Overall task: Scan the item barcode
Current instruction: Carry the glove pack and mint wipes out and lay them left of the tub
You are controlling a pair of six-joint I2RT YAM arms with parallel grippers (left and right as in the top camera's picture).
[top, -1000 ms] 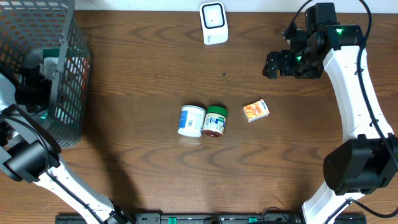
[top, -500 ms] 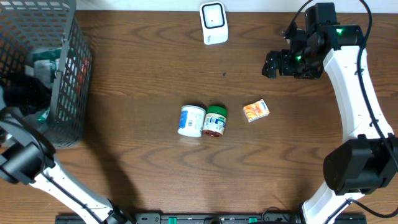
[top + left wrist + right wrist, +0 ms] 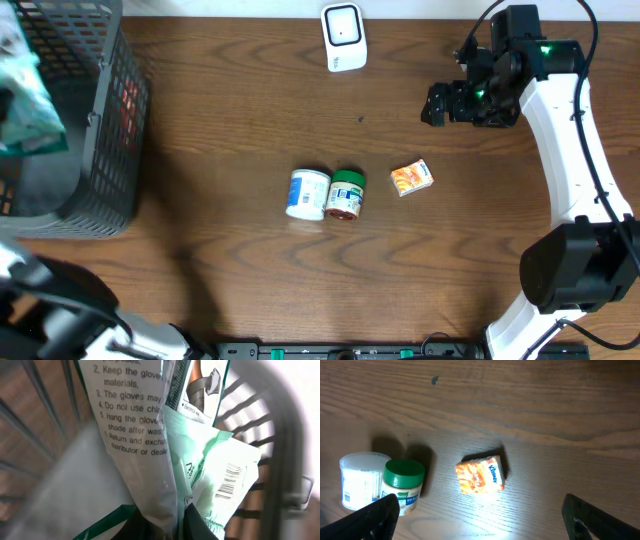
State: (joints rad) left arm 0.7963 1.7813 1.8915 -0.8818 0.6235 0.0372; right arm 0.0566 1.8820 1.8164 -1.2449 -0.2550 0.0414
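Wooden table [image 3: 230, 110], mesh basket [image 3: 115, 150], glove packet [image 3: 135, 435] pinched by left end effector [image 3: 167, 521]

Item count, table and all views:

- Wire basket [image 3: 110, 150]: one, at the far left corner of the table.
- Basket contents: one red item [image 3: 128, 100] shows through the mesh. The number of things inside cannot be determined.
- Glove packet [image 3: 135, 460]: one, mint green and white plastic, over the basket. One barcode [image 3: 227, 482] is readable on it.
- Scanner [image 3: 343, 37]: one, white, at the middle of the far edge.
- Jars: two, side by side near the table's centre. One is a white jar [image 3: 307, 193] and one a green-lidded jar [image 3: 347, 194].
- Tissue pack [image 3: 411, 178]: one, orange, just to the right of the jars.

Loose items on the table surface: three.
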